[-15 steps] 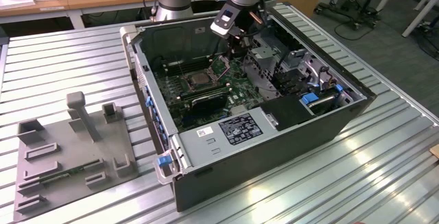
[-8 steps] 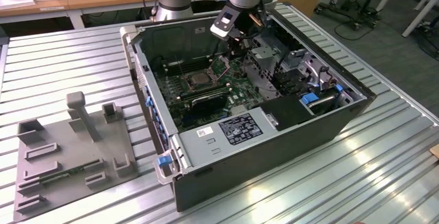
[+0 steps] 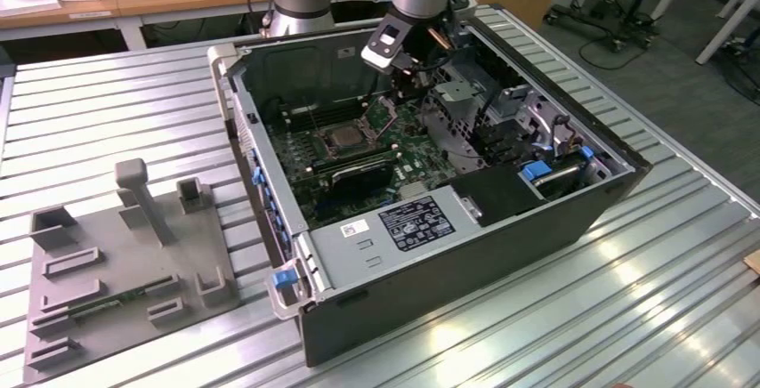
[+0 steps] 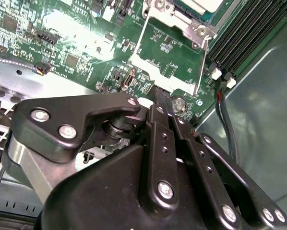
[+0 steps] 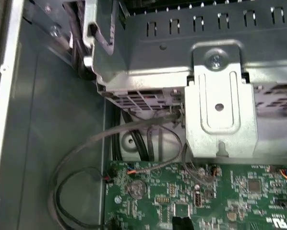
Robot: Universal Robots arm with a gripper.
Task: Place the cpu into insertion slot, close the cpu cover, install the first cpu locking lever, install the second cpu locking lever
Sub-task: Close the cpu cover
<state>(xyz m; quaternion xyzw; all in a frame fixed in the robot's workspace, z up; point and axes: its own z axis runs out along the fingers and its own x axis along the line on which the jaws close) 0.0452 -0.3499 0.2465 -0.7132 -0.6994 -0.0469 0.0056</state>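
Hand (image 3: 411, 69) over mobo (image 4: 76, 28); 1 cpu (image 4: 203, 4) in slot (image 3: 320, 141), 2 levers (image 4: 142, 33).

A: Can you make out the cpu (image 4: 203, 4)?
B: Barely — in the second wrist view the picture's edge cuts it off, with most of the cpu cover (image 4: 182, 17) beside it.
A: And the exterior view?
B: There the insertion slot (image 3: 342, 139) is in plain view, cpu in it — and the pincer (image 3: 414, 75) hides some motherboard (image 3: 404, 130) beside it.

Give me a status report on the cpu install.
Pincer shut, empty, above motherboard near insertion slot. Cpu in slot, cpu cover looks open. Cables beside pincer, clear of slot.
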